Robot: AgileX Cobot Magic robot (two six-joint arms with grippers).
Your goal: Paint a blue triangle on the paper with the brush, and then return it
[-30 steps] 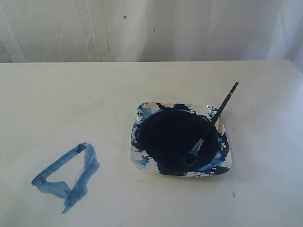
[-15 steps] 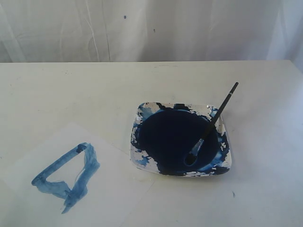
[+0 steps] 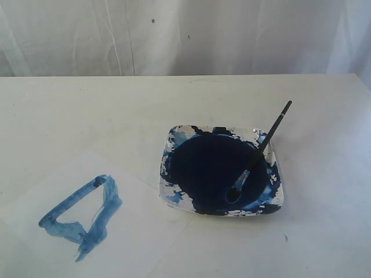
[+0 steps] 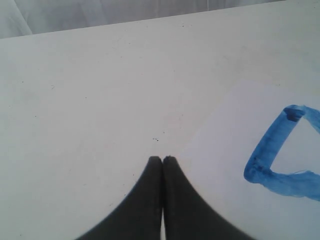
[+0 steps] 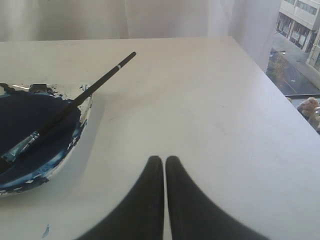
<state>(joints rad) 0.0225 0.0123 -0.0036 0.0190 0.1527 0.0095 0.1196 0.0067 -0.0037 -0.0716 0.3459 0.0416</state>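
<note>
A streaky blue triangle [image 3: 81, 214] is painted on the white paper [image 3: 145, 231] at the front left of the table; it also shows in the left wrist view as the blue triangle [image 4: 272, 162] on the paper [image 4: 230, 135]. The black-handled brush [image 3: 264, 147] leans in the paint dish, bristles down in the dark paint, handle sticking out over the far right rim; the right wrist view shows the brush [image 5: 75, 102] too. My left gripper [image 4: 162, 159] is shut and empty beside the paper. My right gripper [image 5: 163, 159] is shut and empty, off to the side of the dish. Neither arm shows in the exterior view.
The square white dish [image 3: 174, 194], smeared with blue and holding a dark navy pool, sits right of the paper; its rim [image 5: 75, 145] appears in the right wrist view. The table's right edge [image 5: 295, 107] runs near the right gripper. A white curtain hangs behind the table.
</note>
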